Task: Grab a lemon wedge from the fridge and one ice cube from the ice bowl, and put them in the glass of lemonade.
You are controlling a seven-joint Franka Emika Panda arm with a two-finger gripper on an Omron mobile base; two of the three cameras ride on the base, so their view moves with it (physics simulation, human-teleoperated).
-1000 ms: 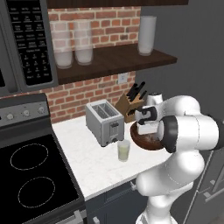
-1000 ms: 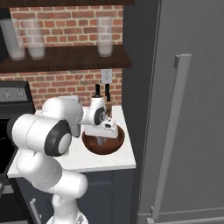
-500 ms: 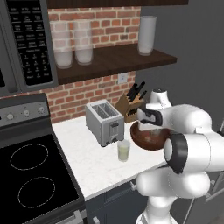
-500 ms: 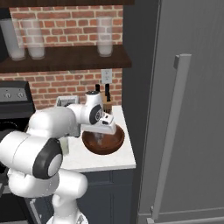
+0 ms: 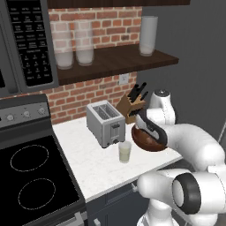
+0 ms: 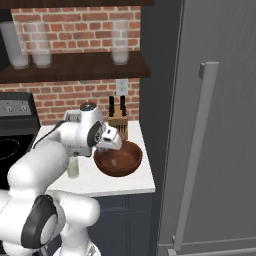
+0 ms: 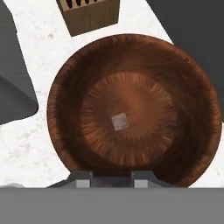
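Hand view: your claw [image 7: 113, 180], narrowly parted around an ice cube, hangs over another ice cube [image 7: 119, 121]; small, slippery, keep opposite flat faces pinched.

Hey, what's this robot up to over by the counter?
The white robot arm is holding its gripper above the ice bowl, a wide wooden bowl on the white counter beside the fridge. One small pale ice cube lies in the middle of the bowl, under the gripper's narrowly parted fingers, and another is held between them. The glass of lemonade stands in front of the toaster, and the fridge door is closed.
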